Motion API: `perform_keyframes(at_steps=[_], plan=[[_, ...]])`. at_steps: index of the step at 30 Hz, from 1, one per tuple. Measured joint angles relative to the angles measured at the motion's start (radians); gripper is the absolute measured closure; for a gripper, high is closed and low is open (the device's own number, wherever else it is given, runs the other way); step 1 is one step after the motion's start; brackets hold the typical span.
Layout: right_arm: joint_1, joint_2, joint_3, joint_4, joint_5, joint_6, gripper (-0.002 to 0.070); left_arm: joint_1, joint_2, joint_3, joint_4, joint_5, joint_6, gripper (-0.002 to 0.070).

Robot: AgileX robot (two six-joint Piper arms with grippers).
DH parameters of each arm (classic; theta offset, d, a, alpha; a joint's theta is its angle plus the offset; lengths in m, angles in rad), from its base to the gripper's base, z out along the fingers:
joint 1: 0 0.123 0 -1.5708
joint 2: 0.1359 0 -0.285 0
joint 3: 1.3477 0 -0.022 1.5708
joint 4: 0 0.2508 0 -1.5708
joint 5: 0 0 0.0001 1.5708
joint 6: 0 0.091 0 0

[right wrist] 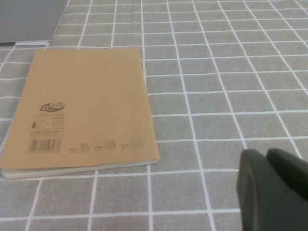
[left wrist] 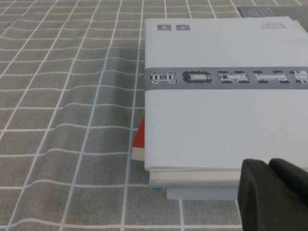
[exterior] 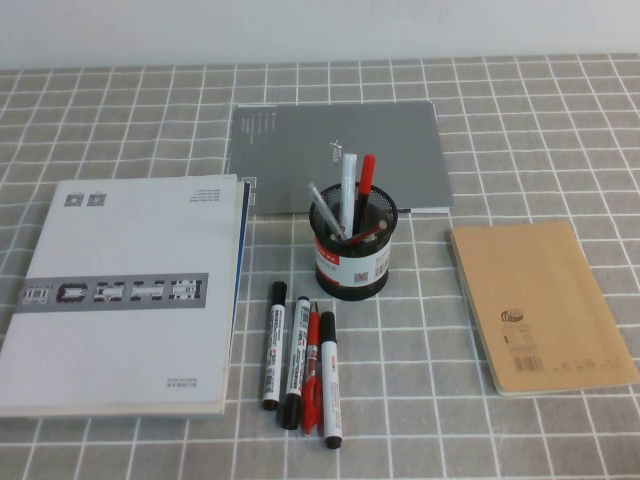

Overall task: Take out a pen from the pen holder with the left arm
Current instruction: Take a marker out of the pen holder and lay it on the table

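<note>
Left gripper clenched empty near white books, right gripper likewise near tan notebook; pen holder with several pens.

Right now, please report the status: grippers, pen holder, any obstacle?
Left gripper shut, by near edge of white book. Right gripper shut, near brown notebook. Pen holder upright, pens inside, none gripped. Four markers lie before it.

Left gripper, right gripper — cropped by wrist-view edges; pens half hidden in pen holder.
</note>
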Motion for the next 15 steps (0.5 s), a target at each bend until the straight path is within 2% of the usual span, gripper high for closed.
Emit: perform_keyframes(at_steps=[15], plan=[[0.0, 0.0, 0.0, 0.0, 0.0, 0.0, 0.0689, 0.0, -0.002, 0.0, 0.0, 0.008, 0.0, 0.0678]])
